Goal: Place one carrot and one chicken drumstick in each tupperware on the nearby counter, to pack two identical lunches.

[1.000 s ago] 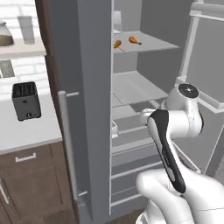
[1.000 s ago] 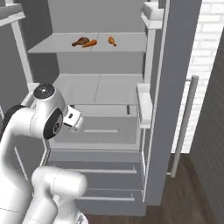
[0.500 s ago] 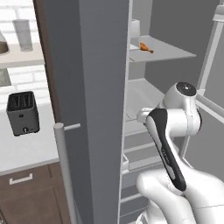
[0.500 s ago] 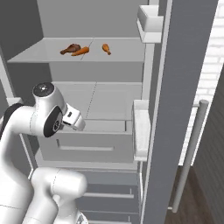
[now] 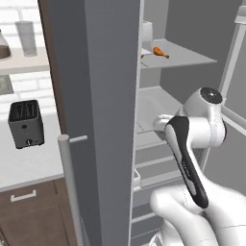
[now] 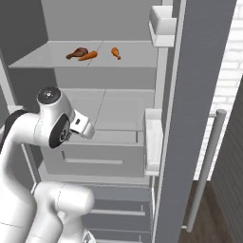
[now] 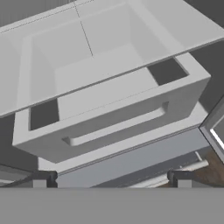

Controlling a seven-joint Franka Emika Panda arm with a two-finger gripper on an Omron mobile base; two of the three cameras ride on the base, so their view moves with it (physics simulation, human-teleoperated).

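The fridge stands open, and up on the top shelf (image 6: 42, 59) the food waits: a chicken drumstick (image 6: 76, 52) touching a carrot (image 6: 88, 56) near the shelf's middle, and another drumstick (image 6: 115, 52) lying apart toward the door side. The gripper (image 7: 111, 181) hangs released, jaws wide, pointed down at the drawer (image 7: 109, 118) well below that shelf. Nothing is grasped; it likely has to rise before any pick. A toaster (image 5: 26, 123) sits on the counter (image 5: 29, 166) beside the fridge.
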